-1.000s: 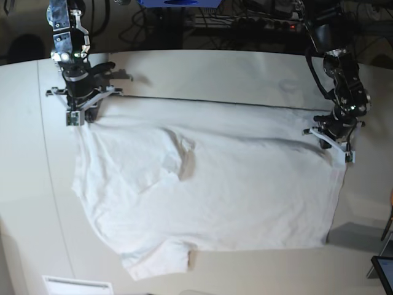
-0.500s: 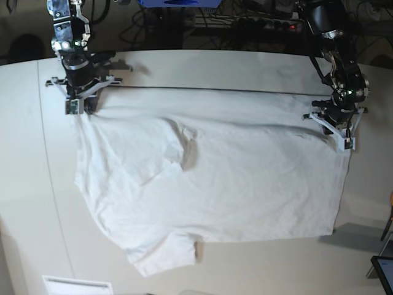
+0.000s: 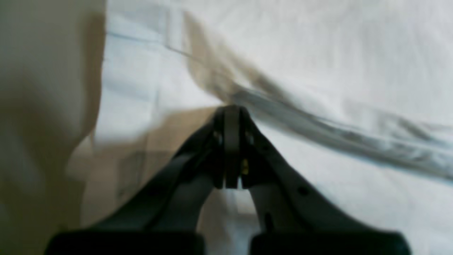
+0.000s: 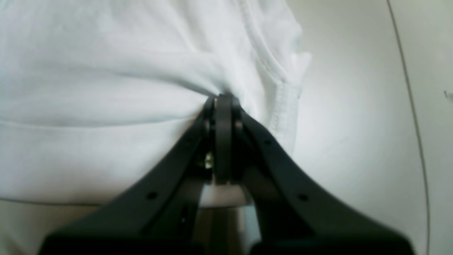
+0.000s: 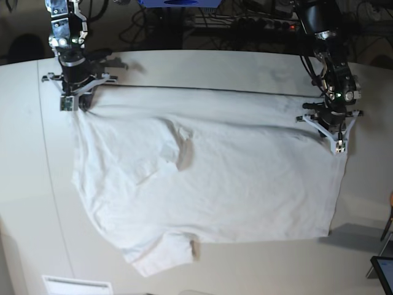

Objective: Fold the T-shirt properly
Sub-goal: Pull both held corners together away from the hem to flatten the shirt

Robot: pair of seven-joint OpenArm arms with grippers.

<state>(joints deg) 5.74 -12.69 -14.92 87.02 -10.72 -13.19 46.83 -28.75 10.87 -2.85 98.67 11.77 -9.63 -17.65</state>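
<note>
Claws, left claw (image 3: 229,112) and right claw (image 4: 223,101), each clamp tight on T-shirt (image 5: 209,184) corners.

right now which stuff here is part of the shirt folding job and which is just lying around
Part of the job:
- T-shirt, spread on the table
- left gripper, shut on the T-shirt's edge
- right gripper, shut on a hemmed corner

Just lying about:
- cables behind the table
- white slatted object at the near table edge
</note>
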